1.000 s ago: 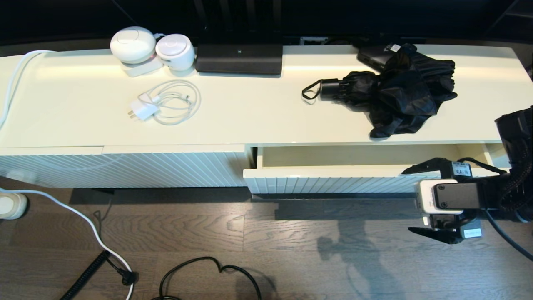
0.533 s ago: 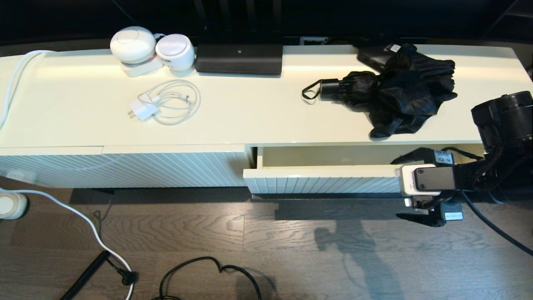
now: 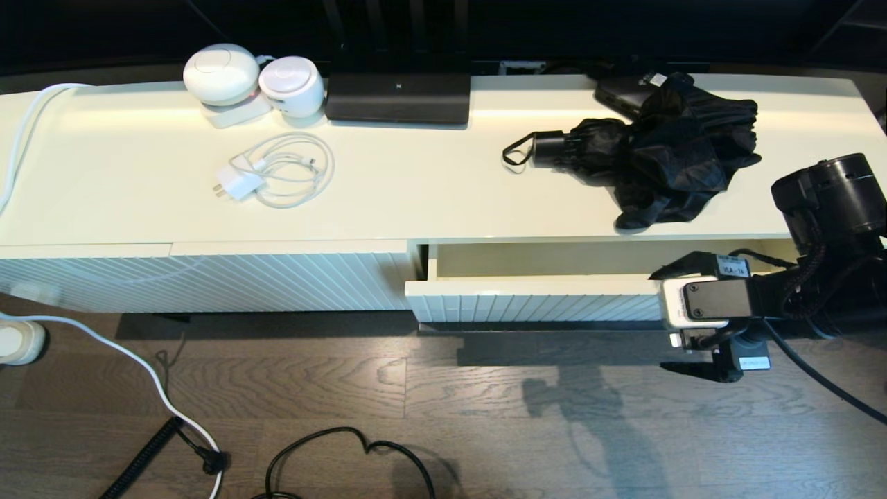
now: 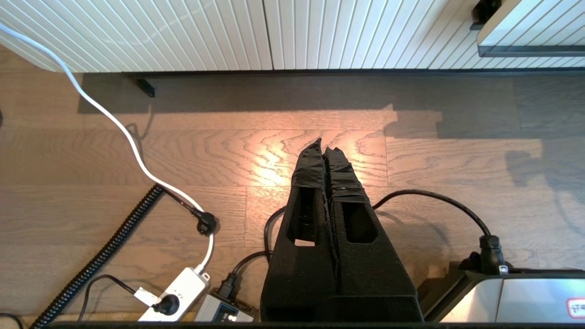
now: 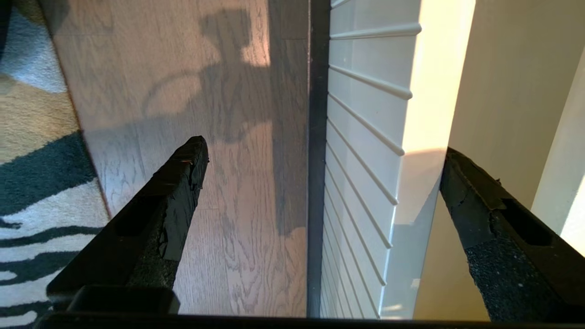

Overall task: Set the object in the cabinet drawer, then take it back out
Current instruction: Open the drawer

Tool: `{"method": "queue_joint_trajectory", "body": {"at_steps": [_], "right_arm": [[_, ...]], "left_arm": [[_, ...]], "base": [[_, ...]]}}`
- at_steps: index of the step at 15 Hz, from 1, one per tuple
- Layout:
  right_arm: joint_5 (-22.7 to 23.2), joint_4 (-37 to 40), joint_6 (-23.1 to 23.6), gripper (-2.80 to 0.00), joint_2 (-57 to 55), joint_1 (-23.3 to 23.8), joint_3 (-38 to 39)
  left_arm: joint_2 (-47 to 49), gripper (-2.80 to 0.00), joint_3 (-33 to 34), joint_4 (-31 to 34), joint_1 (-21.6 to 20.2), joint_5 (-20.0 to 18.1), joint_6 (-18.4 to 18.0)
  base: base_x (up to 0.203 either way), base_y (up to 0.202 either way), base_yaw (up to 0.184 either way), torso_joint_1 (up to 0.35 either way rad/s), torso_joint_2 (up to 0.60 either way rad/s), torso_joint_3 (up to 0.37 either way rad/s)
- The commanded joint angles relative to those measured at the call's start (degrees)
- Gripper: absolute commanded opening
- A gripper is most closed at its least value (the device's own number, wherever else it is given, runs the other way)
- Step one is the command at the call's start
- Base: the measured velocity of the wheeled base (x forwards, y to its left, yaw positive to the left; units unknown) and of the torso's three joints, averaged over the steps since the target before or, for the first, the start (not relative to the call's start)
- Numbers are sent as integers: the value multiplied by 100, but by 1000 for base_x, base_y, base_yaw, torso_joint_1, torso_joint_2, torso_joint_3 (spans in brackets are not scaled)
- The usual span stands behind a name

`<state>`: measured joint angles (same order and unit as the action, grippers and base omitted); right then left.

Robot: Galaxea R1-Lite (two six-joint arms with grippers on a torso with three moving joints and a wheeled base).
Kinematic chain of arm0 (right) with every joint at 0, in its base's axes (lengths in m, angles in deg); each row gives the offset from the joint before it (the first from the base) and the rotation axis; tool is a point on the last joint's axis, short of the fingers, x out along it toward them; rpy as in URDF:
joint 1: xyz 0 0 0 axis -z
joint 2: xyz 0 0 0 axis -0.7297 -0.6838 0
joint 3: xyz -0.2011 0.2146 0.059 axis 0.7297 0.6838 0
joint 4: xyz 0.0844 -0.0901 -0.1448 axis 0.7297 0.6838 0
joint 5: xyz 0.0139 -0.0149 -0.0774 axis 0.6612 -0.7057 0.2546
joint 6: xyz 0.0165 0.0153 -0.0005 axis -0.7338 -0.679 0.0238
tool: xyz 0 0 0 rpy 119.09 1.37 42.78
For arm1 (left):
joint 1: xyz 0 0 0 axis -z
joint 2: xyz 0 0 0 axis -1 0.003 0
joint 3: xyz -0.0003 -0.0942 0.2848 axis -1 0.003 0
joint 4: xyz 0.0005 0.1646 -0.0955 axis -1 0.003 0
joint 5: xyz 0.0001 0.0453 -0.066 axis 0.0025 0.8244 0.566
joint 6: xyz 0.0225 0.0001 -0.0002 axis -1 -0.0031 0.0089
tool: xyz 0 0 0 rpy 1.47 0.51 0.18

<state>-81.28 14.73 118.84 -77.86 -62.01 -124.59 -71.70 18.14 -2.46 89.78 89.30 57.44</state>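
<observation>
At lower right of the head view, the right end effector [image 3: 682, 317] has shifted leftward along the partly open cabinet drawer [image 3: 533, 296], its fingers spread astride the ribbed front (apparently to draw it further out). The umbrella [image 3: 651, 156] remains untouched on the tabletop [image 3: 416, 194], upper right.

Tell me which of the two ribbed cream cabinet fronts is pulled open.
The vertically ribbed cream drawer front on the right stands pulled out, its glossy inside showing; the diagonally ribbed cream panel on the left sits flush.
</observation>
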Motion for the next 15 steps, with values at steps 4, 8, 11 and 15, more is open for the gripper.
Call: {"method": "queue_joint_trajectory", "body": {"at_steps": [4, 8, 11, 15], "right_arm": [[8, 288, 41, 0, 193, -49, 106], [16, 290, 50, 0, 325, -49, 518], [16, 286, 49, 0, 402, -52, 734], [16, 285, 50, 0, 544, -64, 1081]], "left_arm": [[0, -280, -1, -2, 5, 0, 0], [0, -280, -1, -2, 5, 0, 0], [0, -280, -1, -2, 4, 0, 0], [0, -280, -1, -2, -4, 0, 0]], "base": [[0, 0, 0, 0, 0, 0], [0, 0, 0, 0, 0, 0], [0, 0, 0, 0, 0, 0], [0, 0, 0, 0, 0, 0]]}}
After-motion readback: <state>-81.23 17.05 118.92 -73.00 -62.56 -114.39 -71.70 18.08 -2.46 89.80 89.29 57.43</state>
